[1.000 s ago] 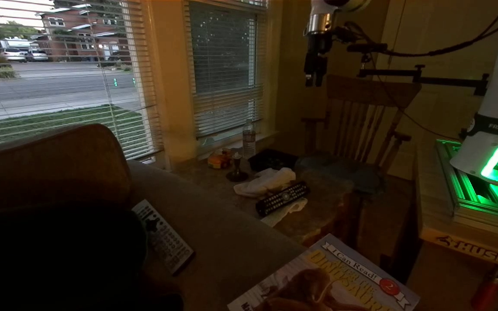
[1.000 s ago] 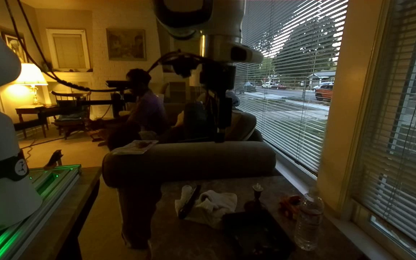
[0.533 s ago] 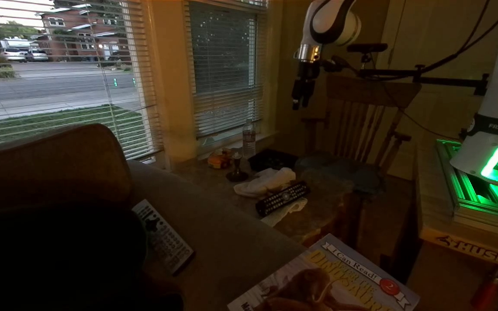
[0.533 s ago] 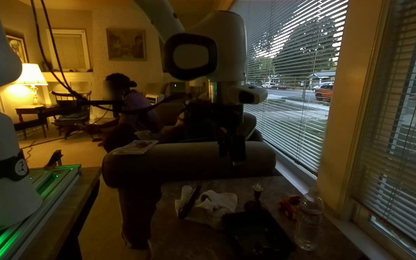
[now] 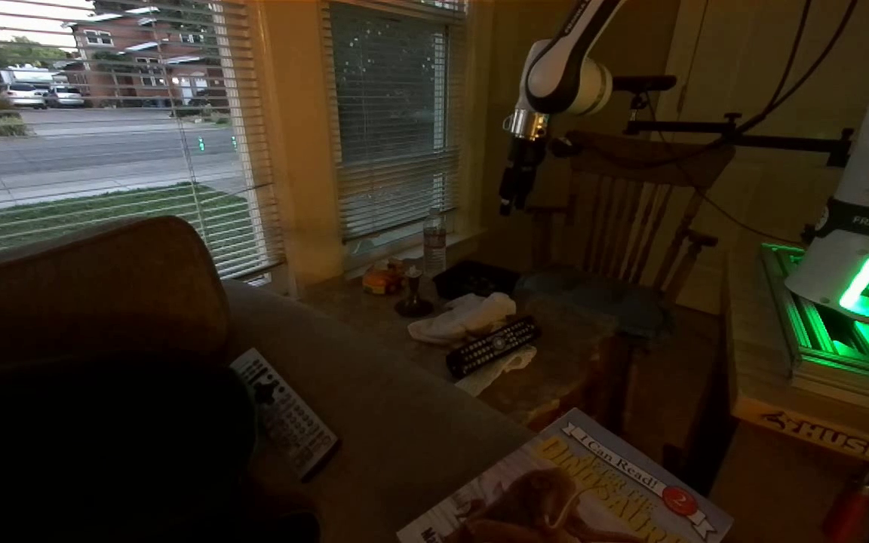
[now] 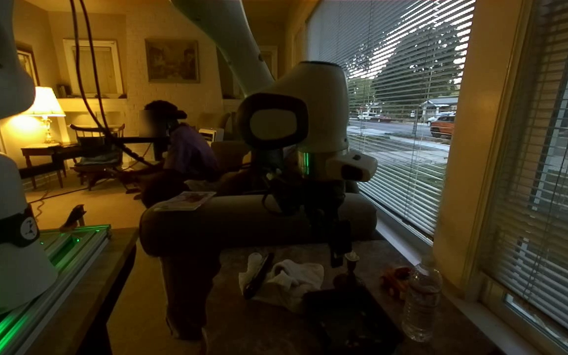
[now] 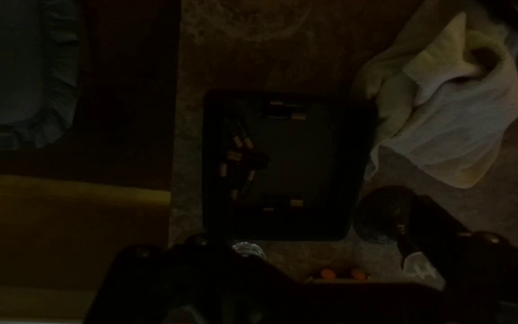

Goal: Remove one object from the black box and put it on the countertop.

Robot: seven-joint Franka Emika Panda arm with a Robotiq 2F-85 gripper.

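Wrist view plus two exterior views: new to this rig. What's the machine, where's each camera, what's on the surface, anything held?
The machine is a robot arm with jaws at its end. The exterior views come from cameras out in the room, at different places; the darkest picture, the wrist view, is from a camera on the arm itself, looking down. On the countertop sits a black box with what look like batteries inside. Around it are a white cloth, a dark remote, a candlestick, a bottle and an orange toy. The jaws stand apart in the air, nothing visibly held.
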